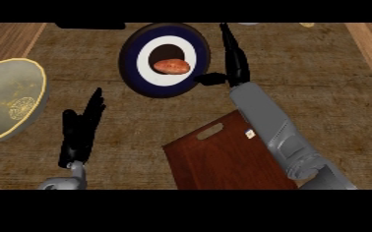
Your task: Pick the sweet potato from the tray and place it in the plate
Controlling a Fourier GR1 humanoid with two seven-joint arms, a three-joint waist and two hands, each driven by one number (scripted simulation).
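The sweet potato [171,66], an orange-brown oval tuber, lies in the dark centre of the round plate with a dark blue rim and white ring [164,89], and we use that plate as our landmark for everything else.

Far to the left of the plate, at the view's edge, we see a pale olive-gold round dish with a yellow rim [29,69], cut off by the frame. Below and to the left of the plate stands our black left hand [80,128], its fingers straight and pointing up, released and holding nothing, resting above its grey forearm.

All of this sits on a brown woven mat [109,167] that covers the counter around the plate.

Below and to the right of the plate lies the dark reddish-brown rectangular wooden tray with a slot handle [218,162], its handle end turned toward the plate. The tray carries nothing that we can see but a small white square thing.

Just beside the plate's right rim is our black right hand [234,64], fingers stretched straight upward past the rim and the thumb reaching toward the plate. It is released, apart from the sweet potato, gripping nothing. Its grey forearm crosses the tray's right corner.
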